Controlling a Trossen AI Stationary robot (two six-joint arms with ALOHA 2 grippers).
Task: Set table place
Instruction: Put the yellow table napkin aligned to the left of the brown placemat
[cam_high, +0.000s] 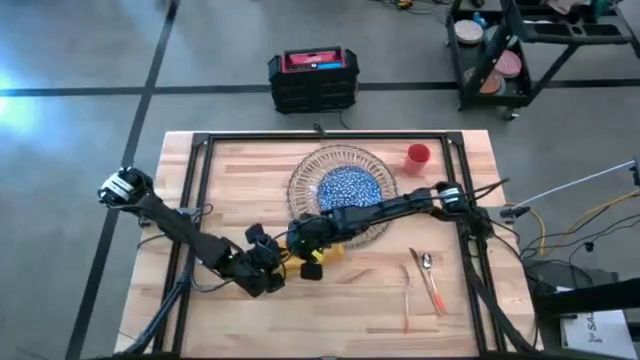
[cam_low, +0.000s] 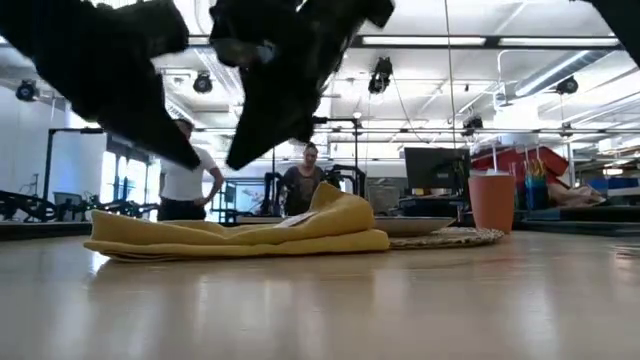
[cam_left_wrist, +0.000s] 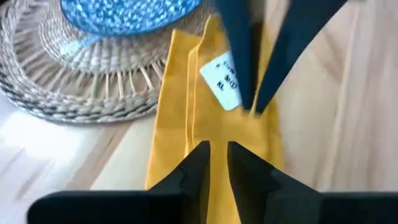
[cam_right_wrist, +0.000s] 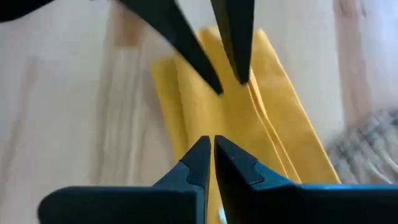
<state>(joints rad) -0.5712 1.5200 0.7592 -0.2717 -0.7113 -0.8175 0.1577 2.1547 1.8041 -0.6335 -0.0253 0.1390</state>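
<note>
A folded yellow napkin (cam_high: 318, 258) lies flat on the wooden table (cam_high: 240, 170), just near of a woven round mat (cam_high: 300, 180) that carries a blue-patterned plate (cam_high: 348, 185). One fold of the napkin stands up in a hump (cam_low: 335, 205), and a white label (cam_left_wrist: 222, 79) shows on top. My left gripper (cam_left_wrist: 217, 149) hovers over the napkin's near end with a narrow gap between its fingers. My right gripper (cam_right_wrist: 210, 142) hovers over it from the far right, fingers together. The low view shows air between both grippers' tips and the cloth.
A small red cup (cam_high: 418, 155) stands on the table at the far right of the mat. A spoon (cam_high: 427, 262) and orange-handled cutlery (cam_high: 436, 295) lie near the right front. People stand in the room behind the table (cam_low: 300, 185).
</note>
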